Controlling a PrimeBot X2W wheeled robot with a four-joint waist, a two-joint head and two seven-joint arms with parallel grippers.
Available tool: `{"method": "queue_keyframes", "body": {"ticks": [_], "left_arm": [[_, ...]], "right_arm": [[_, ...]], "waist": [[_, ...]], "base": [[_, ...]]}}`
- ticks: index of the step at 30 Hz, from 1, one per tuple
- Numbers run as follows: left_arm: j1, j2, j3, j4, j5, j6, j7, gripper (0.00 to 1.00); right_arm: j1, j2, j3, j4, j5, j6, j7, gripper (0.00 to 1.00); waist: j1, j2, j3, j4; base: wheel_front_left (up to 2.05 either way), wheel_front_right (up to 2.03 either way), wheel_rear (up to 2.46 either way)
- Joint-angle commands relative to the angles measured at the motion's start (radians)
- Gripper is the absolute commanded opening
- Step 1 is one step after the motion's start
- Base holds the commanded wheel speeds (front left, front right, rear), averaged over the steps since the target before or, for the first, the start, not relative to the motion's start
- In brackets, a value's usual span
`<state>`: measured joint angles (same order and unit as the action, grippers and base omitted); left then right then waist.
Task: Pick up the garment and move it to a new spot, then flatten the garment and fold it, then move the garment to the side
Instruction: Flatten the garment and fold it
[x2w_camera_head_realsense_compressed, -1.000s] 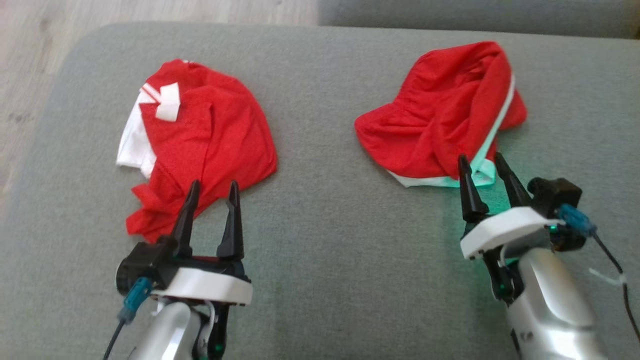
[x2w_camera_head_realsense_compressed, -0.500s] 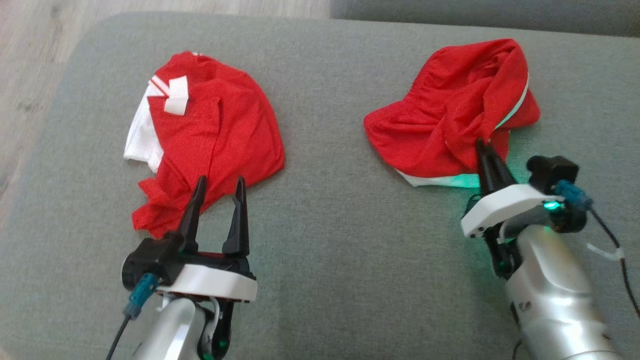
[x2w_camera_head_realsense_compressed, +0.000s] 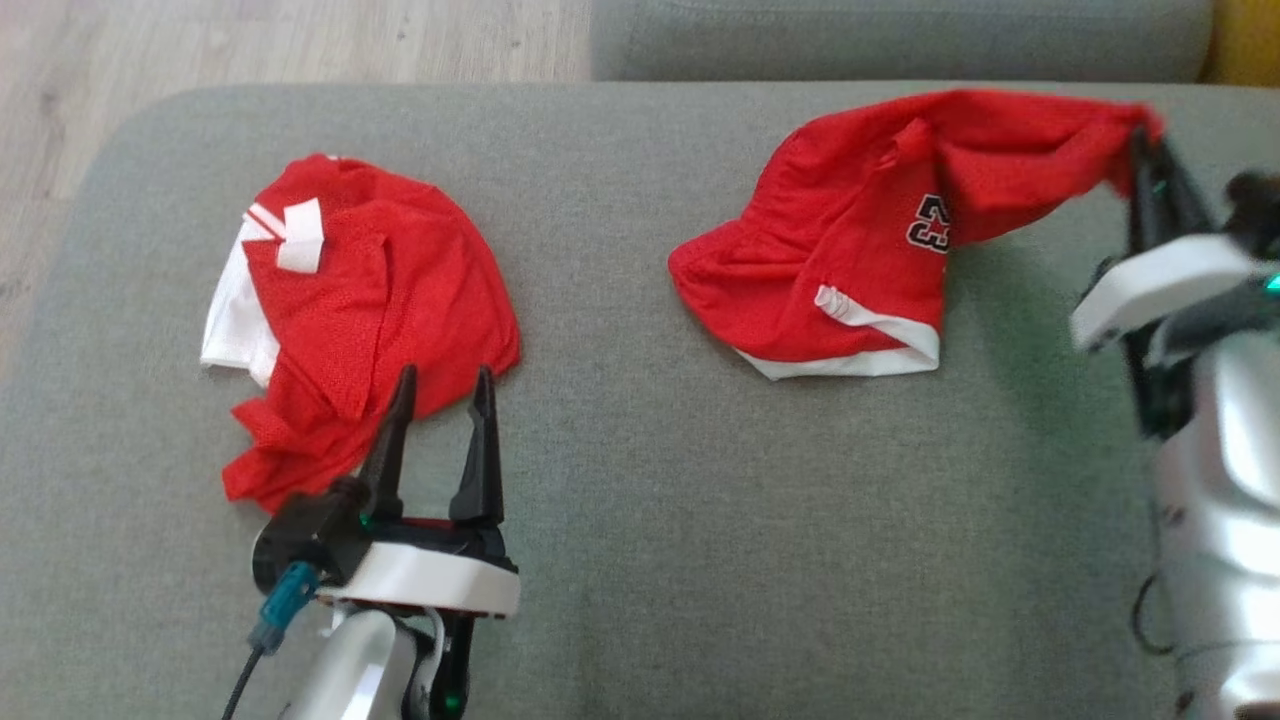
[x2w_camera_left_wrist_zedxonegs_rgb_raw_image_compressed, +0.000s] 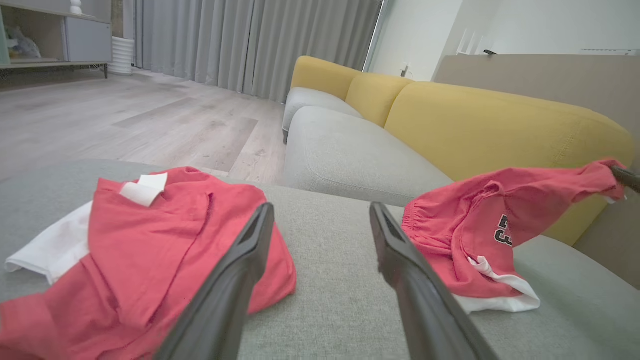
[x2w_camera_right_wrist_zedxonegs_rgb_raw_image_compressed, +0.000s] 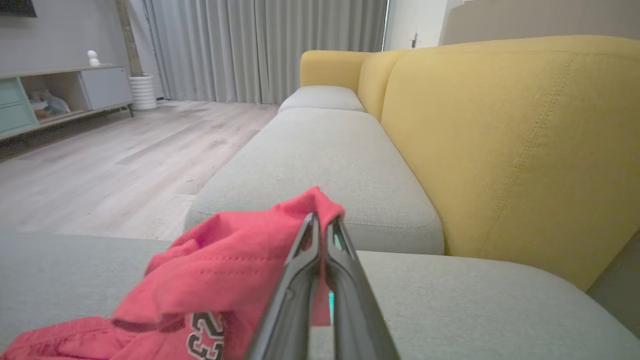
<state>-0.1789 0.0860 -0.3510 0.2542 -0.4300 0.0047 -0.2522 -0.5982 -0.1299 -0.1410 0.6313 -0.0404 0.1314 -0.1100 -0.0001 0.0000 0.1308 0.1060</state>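
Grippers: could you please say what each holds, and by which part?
Right gripper pinches the numbered red garment by its lifted edge; left gripper holds nothing.

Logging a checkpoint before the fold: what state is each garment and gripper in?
right red garment: one end lifted, rest crumpled on cushion
left red garment: crumpled, lying on cushion, unheld
right gripper: shut on right red garment
left gripper: open, empty

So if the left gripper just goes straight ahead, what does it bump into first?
Probably the edge of the red shirt: one finger of the open left gripper points at it. Between the fingers is bare cushion. Depth is unclear.
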Motion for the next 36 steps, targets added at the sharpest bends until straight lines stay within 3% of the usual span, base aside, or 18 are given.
{"method": "queue_keyframes", "body": {"ticks": [1, 4, 5, 6, 9, 13, 19, 22, 27, 32, 36], "left_arm": [[-0.033, 0.001, 0.032, -0.033, 0.012, -0.009, -0.01, 1.0], [-0.043, -0.006, 0.028, -0.031, 0.015, -0.017, -0.01, 1.0], [-0.048, -0.008, 0.028, -0.03, 0.016, -0.019, -0.01, 1.0], [-0.053, -0.009, 0.028, -0.029, 0.017, -0.022, -0.01, 1.0], [-0.065, -0.014, 0.029, -0.022, 0.02, -0.028, -0.01, 1.0], [-0.072, -0.018, 0.034, -0.017, 0.022, -0.033, -0.01, 1.0], [-0.063, -0.022, 0.054, -0.016, 0.03, -0.034, -0.01, 1.0], [-0.051, -0.023, 0.071, -0.023, 0.035, -0.034, -0.01, 1.0], [-0.029, -0.024, 0.085, -0.022, 0.042, -0.034, -0.01, 1.0], [0.0, -0.026, 0.099, -0.013, 0.04, -0.035, -0.01, 1.0], [0.017, -0.027, 0.106, -0.012, 0.044, -0.035, -0.01, 1.0]], "right_arm": [[-0.067, -0.014, 0.014, -0.039, -0.005, -0.001, 0.023, 0.0], [-0.111, -0.064, 0.009, -0.014, -0.008, -0.001, 0.07, 0.0], [-0.127, -0.085, 0.003, -0.001, -0.021, -0.001, 0.076, 0.43], [-0.144, -0.101, -0.011, 0.02, -0.03, -0.001, 0.084, 1.0], [-0.186, -0.146, -0.056, 0.089, -0.085, -0.001, 0.096, 1.0], [-0.218, -0.158, -0.11, 0.138, -0.141, -0.001, 0.067, 1.0], [-0.218, -0.079, -0.143, 0.154, -0.21, -0.001, -0.062, 1.0], [-0.165, 0.012, -0.082, 0.11, -0.212, -0.001, -0.13, 1.0], [-0.012, 0.074, 0.018, -0.017, -0.123, -0.001, -0.15, 1.0], [0.218, 0.079, 0.157, -0.19, 0.074, -0.001, -0.151, 1.0], [0.372, 0.079, 0.211, -0.286, 0.174, -0.001, -0.152, 1.0]], "waist": [[0.0001, 0.0, 0.017, 0.007], [0.0001, 0.0, 0.044, 0.022], [0.0001, 0.0, 0.053, 0.028], [0.0001, 0.0, 0.061, 0.035], [0.0001, 0.0, 0.077, 0.052], [0.0001, 0.0, 0.079, 0.062], [0.0001, 0.0, 0.047, 0.034], [0.0001, 0.0, 0.011, -0.004], [0.0001, 0.0, -0.036, -0.049], [0.0001, 0.0, -0.088, -0.079], [0.0001, 0.0, -0.103, -0.093]], "base": [[0.0, 0.0, 0.0], [0.0, 0.0, 0.0], [0.0, 0.0, 0.0], [0.0, 0.0, 0.0], [0.0, 0.0, 0.0], [0.0, 0.0, 0.0], [0.0, 0.0, 0.0], [0.0, 0.0, 0.0], [0.0, 0.0, 0.0], [0.0, 0.0, 0.0], [0.0, 0.0, 0.0]]}}
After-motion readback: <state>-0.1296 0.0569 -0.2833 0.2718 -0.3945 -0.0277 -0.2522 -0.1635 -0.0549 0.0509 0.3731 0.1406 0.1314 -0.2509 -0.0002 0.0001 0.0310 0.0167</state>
